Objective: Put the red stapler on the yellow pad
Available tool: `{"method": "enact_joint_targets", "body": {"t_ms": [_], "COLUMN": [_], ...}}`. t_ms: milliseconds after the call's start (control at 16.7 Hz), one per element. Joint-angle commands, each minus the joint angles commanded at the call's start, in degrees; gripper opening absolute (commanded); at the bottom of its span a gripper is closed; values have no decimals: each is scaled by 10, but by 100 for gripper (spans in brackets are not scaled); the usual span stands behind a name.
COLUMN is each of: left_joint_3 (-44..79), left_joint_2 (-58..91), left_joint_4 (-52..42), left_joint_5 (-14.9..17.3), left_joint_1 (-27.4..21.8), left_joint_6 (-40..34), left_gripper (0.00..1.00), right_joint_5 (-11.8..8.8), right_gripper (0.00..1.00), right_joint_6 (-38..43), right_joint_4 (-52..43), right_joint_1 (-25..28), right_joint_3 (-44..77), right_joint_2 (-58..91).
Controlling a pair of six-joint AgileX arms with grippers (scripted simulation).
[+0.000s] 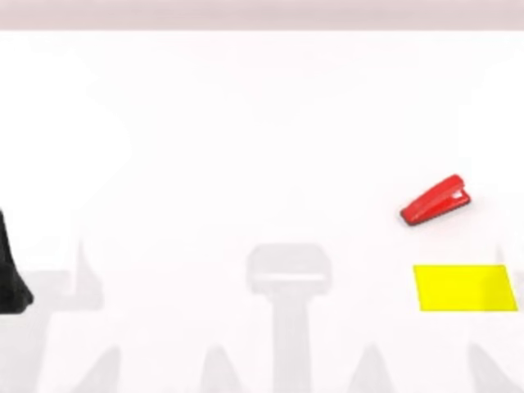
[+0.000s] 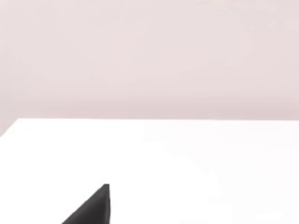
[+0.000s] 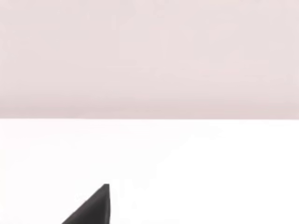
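We see the flat bright yellow rectangular pad lying bare near the front at the table's right, and just behind it, apart from it, the small glossy red wedge-shaped stapler lying slanted on the white table. Our left arm sits parked at the left edge, and we cannot tell either gripper's opening; each wrist view shows only one dark fingertip over bare table.

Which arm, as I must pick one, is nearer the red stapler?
Probably right: left arm sits at the far left edge, stapler far right; right arm is outside the top view.
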Motion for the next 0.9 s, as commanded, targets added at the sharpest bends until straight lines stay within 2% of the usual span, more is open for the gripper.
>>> {"method": "enact_joint_targets", "body": {"t_ms": [240,420,660,900], "left_joint_3": [0,0,0,0], "left_joint_2": [0,0,0,0], "left_joint_4": [0,0,0,0], "left_joint_5": [0,0,0,0], "left_joint_1": [0,0,0,0], "left_joint_6": [0,0,0,0], "left_gripper": [100,100,100,100], "right_joint_5": [-1,-3,-2,0], "right_gripper": [100,100,100,100], "right_joint_6": [-17,-86,-240,-433], "right_joint_4": [-13,-65,-181,-330], "right_joint_1": [4,17,40,67], "right_joint_3": [17,89,261,474], "right_joint_2": [17,89,267,518]}}
